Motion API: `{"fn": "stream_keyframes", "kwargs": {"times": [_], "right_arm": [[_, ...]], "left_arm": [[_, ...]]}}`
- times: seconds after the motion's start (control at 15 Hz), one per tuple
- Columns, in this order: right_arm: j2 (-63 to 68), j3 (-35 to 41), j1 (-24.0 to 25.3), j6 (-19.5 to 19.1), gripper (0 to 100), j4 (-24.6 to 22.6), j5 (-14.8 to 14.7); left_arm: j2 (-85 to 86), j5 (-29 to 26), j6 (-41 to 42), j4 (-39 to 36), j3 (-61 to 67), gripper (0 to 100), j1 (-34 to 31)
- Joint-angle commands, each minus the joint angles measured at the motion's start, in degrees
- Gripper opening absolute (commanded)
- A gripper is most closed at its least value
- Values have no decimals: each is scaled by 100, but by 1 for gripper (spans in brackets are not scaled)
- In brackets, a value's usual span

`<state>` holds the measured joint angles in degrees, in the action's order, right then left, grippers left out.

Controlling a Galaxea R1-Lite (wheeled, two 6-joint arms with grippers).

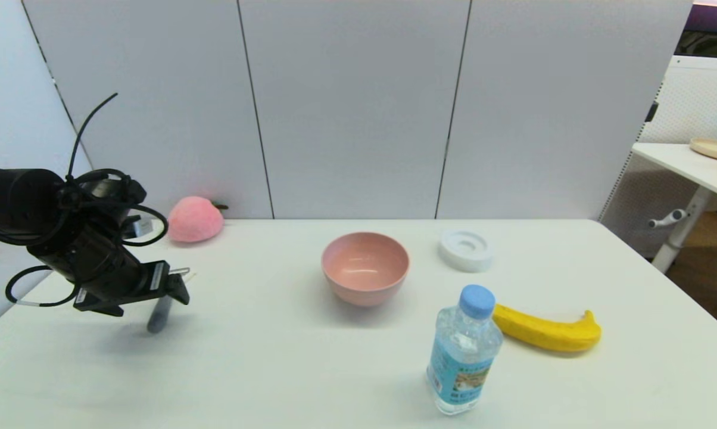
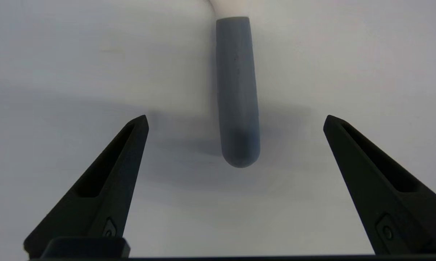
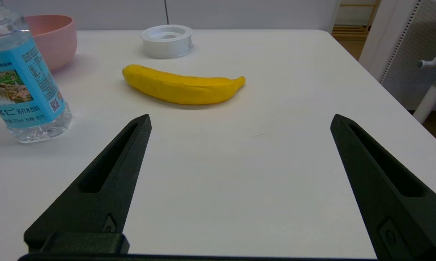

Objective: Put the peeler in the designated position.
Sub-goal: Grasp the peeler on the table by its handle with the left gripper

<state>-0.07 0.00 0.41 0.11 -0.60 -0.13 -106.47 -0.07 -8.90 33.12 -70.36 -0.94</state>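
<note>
The peeler [image 1: 159, 316] lies flat on the white table near its left edge, with its dark grey handle [image 2: 237, 90] pointing toward me and its cream head [image 2: 228, 5] mostly cut off in the left wrist view. My left gripper [image 1: 169, 293] hangs just above it, open. In the left wrist view the left gripper [image 2: 236, 118] straddles the handle's end with a wide gap on each side, touching nothing. My right gripper [image 3: 240, 116] is open and empty, low over bare table near the banana. No mark for the designated position shows on the tabletop.
A pink bowl [image 1: 365, 267] stands mid-table, with a white round lid [image 1: 465, 250] behind it to the right. A water bottle [image 1: 463, 357] and a banana [image 1: 546, 330] sit front right. A pink peach [image 1: 195, 219] rests by the back wall.
</note>
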Motion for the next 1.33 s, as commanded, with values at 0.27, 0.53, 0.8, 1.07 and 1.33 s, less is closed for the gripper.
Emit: {"fn": "stream_keyframes", "kwargs": {"times": [0.27, 0.53, 0.8, 1.07, 1.33], "right_arm": [[7, 0, 2, -2, 100, -2, -4], [7, 0, 2, -2, 100, -2, 5], [7, 0, 2, -2, 100, -2, -4], [7, 0, 2, -2, 100, -2, -4], [7, 0, 2, -2, 100, -2, -4]], "left_arm": [[-190, -19, 20, -148, 40, 100, -108], [-260, -151, 29, -139, 40, 100, -108], [-330, -151, 29, -131, 14, 100, -108], [-392, -160, 37, -122, 14, 100, -108], [-445, -168, 187, -104, -12, 0, -108]]}}
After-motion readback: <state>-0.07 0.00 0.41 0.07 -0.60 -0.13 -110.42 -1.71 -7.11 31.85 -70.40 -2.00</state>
